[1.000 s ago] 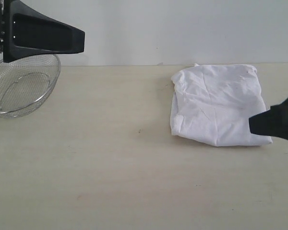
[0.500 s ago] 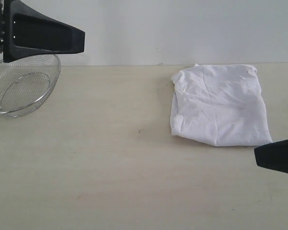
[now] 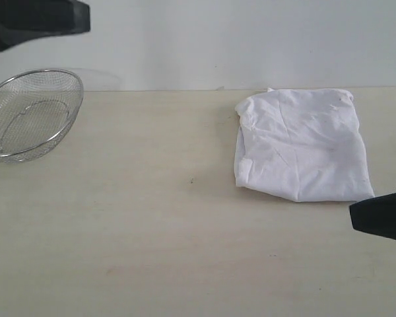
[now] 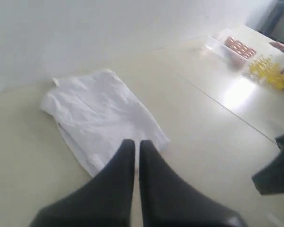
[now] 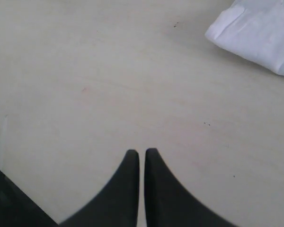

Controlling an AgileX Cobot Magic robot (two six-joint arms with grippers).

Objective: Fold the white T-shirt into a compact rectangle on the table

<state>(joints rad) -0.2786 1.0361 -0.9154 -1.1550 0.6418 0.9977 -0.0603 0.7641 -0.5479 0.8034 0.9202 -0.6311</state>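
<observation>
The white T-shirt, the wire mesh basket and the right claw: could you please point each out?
white T-shirt [image 3: 300, 145], exterior view, middle of the folded cloth.
wire mesh basket [image 3: 63, 109], exterior view, mesh side wall.
right claw [image 5: 142, 152], right wrist view, between its shut fingertips.

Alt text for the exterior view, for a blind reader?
A white T-shirt, folded into a rough rectangle, lies on the right of a pale table. A wire mesh basket sits far left; the left gripper and right gripper show at the edges, off the shirt.
</observation>
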